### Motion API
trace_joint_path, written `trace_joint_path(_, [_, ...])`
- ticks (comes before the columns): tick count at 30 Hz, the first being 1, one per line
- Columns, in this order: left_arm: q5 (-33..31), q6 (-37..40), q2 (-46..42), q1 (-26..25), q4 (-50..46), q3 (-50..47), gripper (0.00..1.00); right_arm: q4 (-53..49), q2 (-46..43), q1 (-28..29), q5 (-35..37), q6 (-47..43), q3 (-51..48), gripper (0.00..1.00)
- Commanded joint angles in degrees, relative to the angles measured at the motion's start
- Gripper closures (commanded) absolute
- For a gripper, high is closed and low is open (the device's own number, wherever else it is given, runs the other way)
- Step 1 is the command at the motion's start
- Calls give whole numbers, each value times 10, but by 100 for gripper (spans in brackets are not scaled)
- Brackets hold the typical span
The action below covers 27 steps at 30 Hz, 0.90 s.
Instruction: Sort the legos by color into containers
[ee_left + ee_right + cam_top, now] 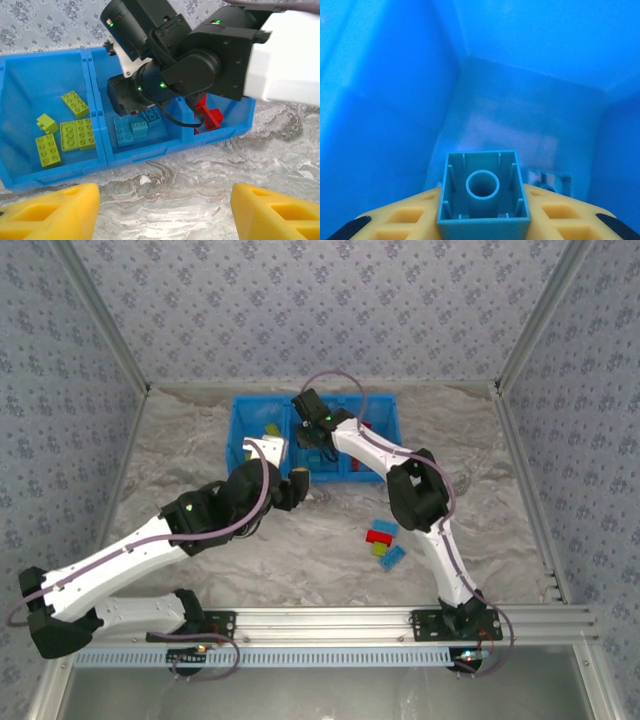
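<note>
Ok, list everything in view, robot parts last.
table: one, grey marbled.
bin: one, bright blue, three compartments, far side.
green bricks: five, yellow-green, left compartment.
blue bricks: at least three, light blue, middle compartment.
red bricks: count unclear, red, right compartment.
loose bricks: four, two blue, one red, one green, on table.
held brick: one, light blue, inside the bin.
left gripper: one, yellow fingers, open, before the bin.
right gripper: one, yellow fingers, shut on held brick.

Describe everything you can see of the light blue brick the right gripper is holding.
The light blue brick is small, square, smooth plastic. Its hollow underside faces the wrist camera, showing one round central tube and thin ribs on the inner walls. The right gripper's yellow fingers clamp two opposite sides. It hangs inside a compartment of the blue bin, apparently touching nothing else.
</note>
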Motion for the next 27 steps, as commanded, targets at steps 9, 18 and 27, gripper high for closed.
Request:
trace_joint_path(9, [47,14,4,6,26,-9,30,-67,60,-16,-23,9,82,45])
trace_joint_path(18, [52,-2,-9,6,2,-22,30,-33,-42,-1,2,-13,38,46])
trace_joint_path(27, [79,-3,-6,-20,-15,-9,30,22,-271,14,42,0,-156,50])
